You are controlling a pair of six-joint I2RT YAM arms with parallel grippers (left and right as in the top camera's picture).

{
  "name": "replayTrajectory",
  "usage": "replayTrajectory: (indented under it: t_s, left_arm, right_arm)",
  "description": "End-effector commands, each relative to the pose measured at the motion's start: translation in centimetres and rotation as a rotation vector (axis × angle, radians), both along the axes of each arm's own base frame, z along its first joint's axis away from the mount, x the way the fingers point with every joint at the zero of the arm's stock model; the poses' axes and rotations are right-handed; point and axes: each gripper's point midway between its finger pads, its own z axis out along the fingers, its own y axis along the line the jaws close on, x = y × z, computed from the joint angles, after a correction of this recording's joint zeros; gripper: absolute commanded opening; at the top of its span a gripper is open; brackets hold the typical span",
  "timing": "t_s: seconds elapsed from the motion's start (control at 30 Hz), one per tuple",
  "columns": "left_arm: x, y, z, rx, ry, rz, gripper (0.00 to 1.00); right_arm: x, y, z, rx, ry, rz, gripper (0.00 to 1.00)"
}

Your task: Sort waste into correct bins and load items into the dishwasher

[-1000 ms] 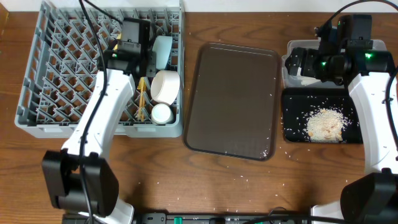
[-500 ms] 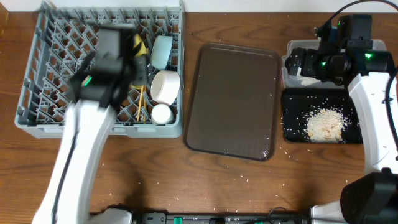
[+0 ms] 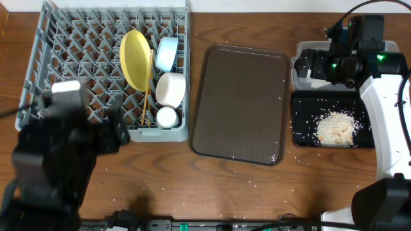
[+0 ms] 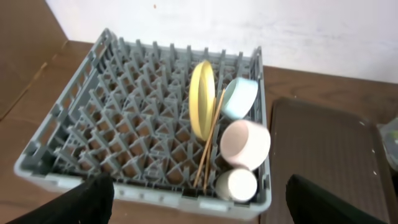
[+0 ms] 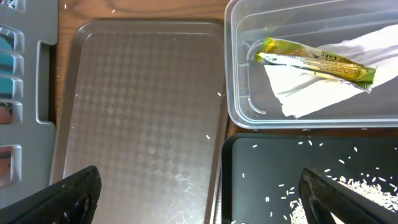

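Overhead view: dish rack (image 3: pixel 70 70), grey, upper left of the frame; in its right-hand columns a yellow plate (image 3: pixel 136 61) on edge, a light blue bowl (image 3: pixel 167 53) just right of it, a white bowl (image 3: pixel 171 88) on its side below that, a small white cup (image 3: pixel 167 117) lowest; chopsticks (image 3: pixel 147 96) lying along the plate's right edge down towards the cup. Brown tray (image 3: pixel 241 102), centre, a few white grains on it. Clear tub (image 3: pixel 300 76), upper right; black tray (image 3: pixel 300 119) directly below, touching it, holding a heap of rice scraps (image 3: pixel 335 128). Left arm (image 3: pixel 58 160), a blurred dark mass at lower left, in front of the rack; right arm (image 3: pixel 385 96), right edge, its dark head over the tub.

Left wrist view: left gripper (image 4: pixel 211 202), fingers in the two lower corners, jaws spread wide, nothing between them; rack ahead with plate, both bowls, cup and chopsticks at its right side.

Right wrist view: right gripper (image 5: pixel 205 199), jaws likewise spread wide, empty; green-and-yellow wrapper (image 5: pixel 317 59) lying on a white napkin (image 5: pixel 311 90) inside the tub, upper right; rice scattered in the black tray, lower right; brown tray left of both.
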Motion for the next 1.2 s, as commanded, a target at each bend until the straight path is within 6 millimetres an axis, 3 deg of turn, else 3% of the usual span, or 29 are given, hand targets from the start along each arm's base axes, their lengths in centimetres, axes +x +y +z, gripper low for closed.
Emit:
replayTrajectory:
  t_s: [0.0,0.23,0.57,0.87,1.17]
  left_arm:
    - [-2.1,0.5,0.3,0.003,-0.019,0.007,0.9]
    - [-3.9,1.2,-0.2,0.008,-0.021,0.028,0.9]
    - [-3.4,3.9,-2.2,0.008,-0.196,0.177,0.9]
    - [-0.8,4.1,-7.7,-0.028,-0.472,0.159,0.9]
    - [1.0,4.1,-14.2,-0.029,-0.524,0.146,0.9]
  right_arm:
    - [-0.2,0.1,0.8,-0.006,-0.023,0.007,0.99]
    - [-0.2,0.1,0.8,-0.006,-0.023,0.007,0.99]
    - [-0.2,0.1,0.8,-0.006,-0.023,0.007,0.99]
    - [-0.2,0.1,0.8,-0.006,-0.023,0.007,0.99]
    - [-0.2,0.1,0.8,-0.006,-0.023,0.007,0.99]
